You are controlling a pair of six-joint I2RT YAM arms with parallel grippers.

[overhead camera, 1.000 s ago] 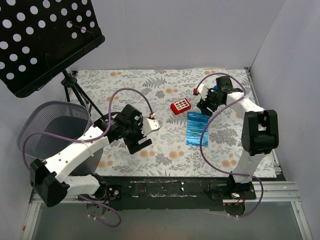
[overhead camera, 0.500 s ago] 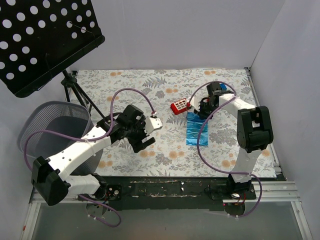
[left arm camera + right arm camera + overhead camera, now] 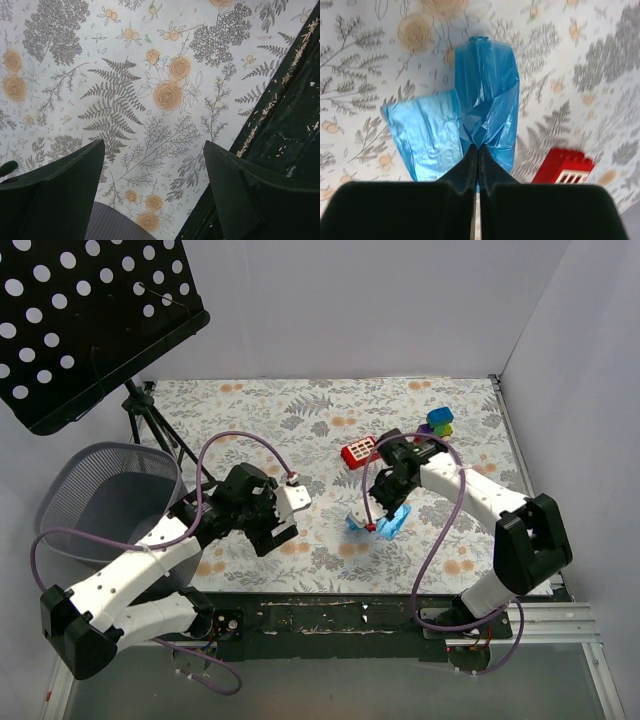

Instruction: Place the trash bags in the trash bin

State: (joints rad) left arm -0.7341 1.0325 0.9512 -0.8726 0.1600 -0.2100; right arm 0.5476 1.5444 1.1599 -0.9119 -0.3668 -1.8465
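The trash bag [image 3: 390, 521] is thin, shiny blue film, bunched up and hanging just above the flowered cloth near the middle of the table. My right gripper [image 3: 382, 510] points down at it. In the right wrist view that gripper [image 3: 478, 146] is shut on the trash bag [image 3: 487, 85], pinching a fold at its fingertips, with the rest draping below. The trash bin [image 3: 66, 502], dark grey wire mesh, stands at the far left. My left gripper [image 3: 287, 512] hovers between bin and bag. In its wrist view the left gripper [image 3: 154, 146] is open with only cloth between its fingers.
A red toy block [image 3: 360, 452] lies just behind the bag and shows as the red block [image 3: 564, 168] in the right wrist view. A multicoloured brick car [image 3: 438, 422] sits at the back right. A black perforated music stand [image 3: 90, 320] rises over the back left. Walls enclose the table.
My right gripper came down on the flat bag, shut on it and pulled it up and toward the front left, crumpling it. The left gripper barely moved.
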